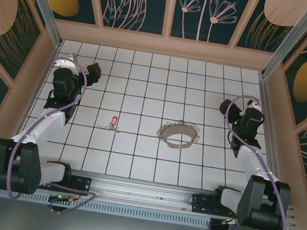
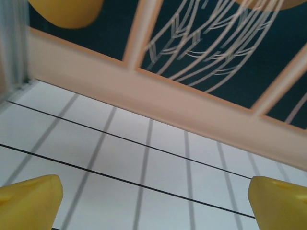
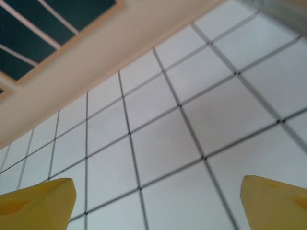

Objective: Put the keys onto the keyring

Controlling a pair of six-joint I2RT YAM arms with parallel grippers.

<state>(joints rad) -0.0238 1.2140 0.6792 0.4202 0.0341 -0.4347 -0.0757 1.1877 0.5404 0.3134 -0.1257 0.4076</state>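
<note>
The tiny key with a red-pink oval head and thin silvery shank (image 1: 113, 122) lies on the white tiled bench (image 1: 147, 84), long axis roughly far-to-near, well apart from the large beige band with a curly trim on its right. The left fingers (image 2: 31, 201), spread wide and empty, are nearer the key, which lies nearward and rightward of them. The right fingers (image 3: 38, 201), likewise spread, are closer to the band.
</note>
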